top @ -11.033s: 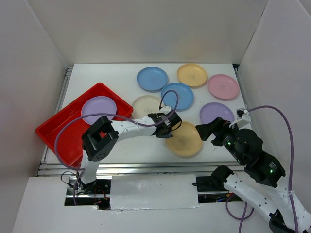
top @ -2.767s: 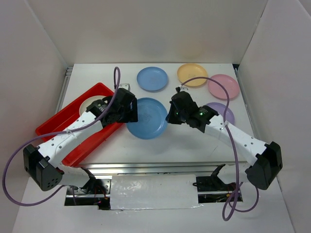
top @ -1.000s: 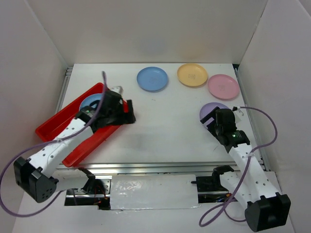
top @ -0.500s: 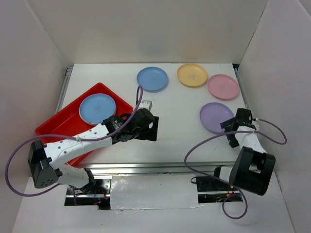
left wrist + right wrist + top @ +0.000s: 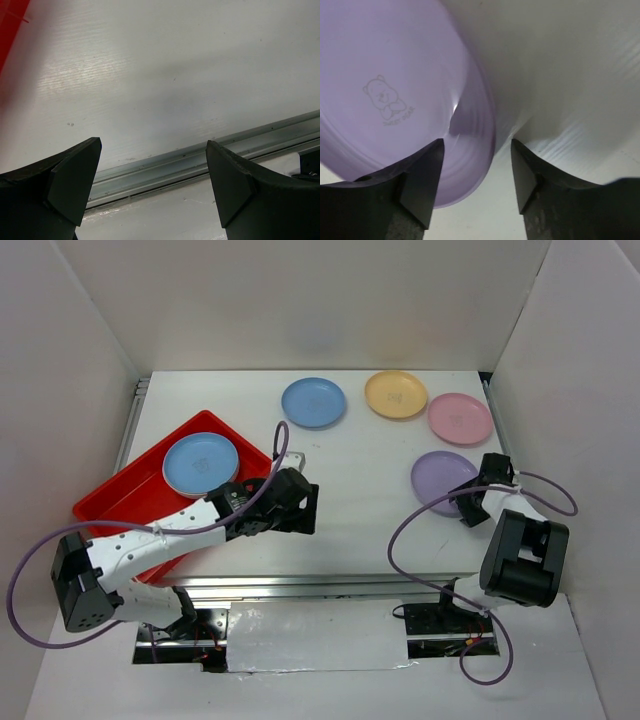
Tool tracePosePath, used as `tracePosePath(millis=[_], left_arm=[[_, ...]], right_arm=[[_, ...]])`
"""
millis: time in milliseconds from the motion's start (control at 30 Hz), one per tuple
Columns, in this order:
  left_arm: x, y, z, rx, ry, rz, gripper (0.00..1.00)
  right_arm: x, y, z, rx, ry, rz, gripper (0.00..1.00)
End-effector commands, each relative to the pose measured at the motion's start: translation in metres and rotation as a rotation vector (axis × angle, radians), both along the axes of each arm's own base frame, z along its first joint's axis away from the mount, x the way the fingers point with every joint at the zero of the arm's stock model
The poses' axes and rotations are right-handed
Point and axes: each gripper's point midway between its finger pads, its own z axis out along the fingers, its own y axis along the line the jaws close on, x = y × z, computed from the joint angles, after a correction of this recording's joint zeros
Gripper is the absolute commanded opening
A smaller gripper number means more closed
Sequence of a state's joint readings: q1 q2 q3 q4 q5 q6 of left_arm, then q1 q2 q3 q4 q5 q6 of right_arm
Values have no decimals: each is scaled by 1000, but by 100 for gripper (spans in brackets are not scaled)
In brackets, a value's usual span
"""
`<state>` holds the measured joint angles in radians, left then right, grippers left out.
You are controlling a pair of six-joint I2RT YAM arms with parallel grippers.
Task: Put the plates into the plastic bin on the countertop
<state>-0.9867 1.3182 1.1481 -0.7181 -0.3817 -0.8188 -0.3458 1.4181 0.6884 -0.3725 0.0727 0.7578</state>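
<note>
The red plastic bin (image 5: 110, 505) lies at the countertop's left with a blue plate (image 5: 200, 462) in it. Loose on the white countertop (image 5: 360, 500) are a blue plate (image 5: 313, 402), a yellow plate (image 5: 395, 394), a pink plate (image 5: 460, 418) and a purple plate (image 5: 440, 480). My right gripper (image 5: 470, 498) is at the purple plate's right edge. In the right wrist view its jaws (image 5: 477, 145) straddle the purple plate's rim (image 5: 470, 150), one finger over the plate and one outside, still apart. My left gripper (image 5: 303, 512) hovers open and empty (image 5: 153, 145) near the front rail.
White walls enclose the countertop on three sides. The metal rail (image 5: 200, 160) runs along the front edge just below my left fingers. A corner of the red bin (image 5: 9, 15) shows at the top left of the left wrist view.
My left arm has left the bin with the blue plate lying in it and come toward the middle front. My right gripper has swung to the purple plate's right edge and its jaws have narrowed.
</note>
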Motion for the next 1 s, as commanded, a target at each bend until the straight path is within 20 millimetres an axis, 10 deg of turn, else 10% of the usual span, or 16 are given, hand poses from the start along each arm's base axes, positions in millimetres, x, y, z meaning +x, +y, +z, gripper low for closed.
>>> tracePosePath(millis=[0, 167, 367, 567, 733, 867, 967], left_arm=[[3, 9, 13, -35, -38, 35, 99], [5, 20, 19, -47, -49, 58, 99], [6, 27, 16, -69, -47, 64, 99], [9, 38, 17, -65, -51, 73, 99], [12, 50, 22, -81, -60, 91, 99], [13, 54, 26, -109, -73, 96, 99], [18, 45, 35, -148, -93, 75, 99]], right_arm=[[6, 9, 0, 5, -5, 43, 66], [14, 6, 20, -17, -53, 58, 69], [10, 8, -5, 24, 54, 83, 69], [9, 5, -6, 17, 58, 80, 42], [6, 11, -4, 25, 56, 95, 0], [7, 31, 26, -32, -10, 157, 0], [6, 82, 73, -144, -106, 315, 0]])
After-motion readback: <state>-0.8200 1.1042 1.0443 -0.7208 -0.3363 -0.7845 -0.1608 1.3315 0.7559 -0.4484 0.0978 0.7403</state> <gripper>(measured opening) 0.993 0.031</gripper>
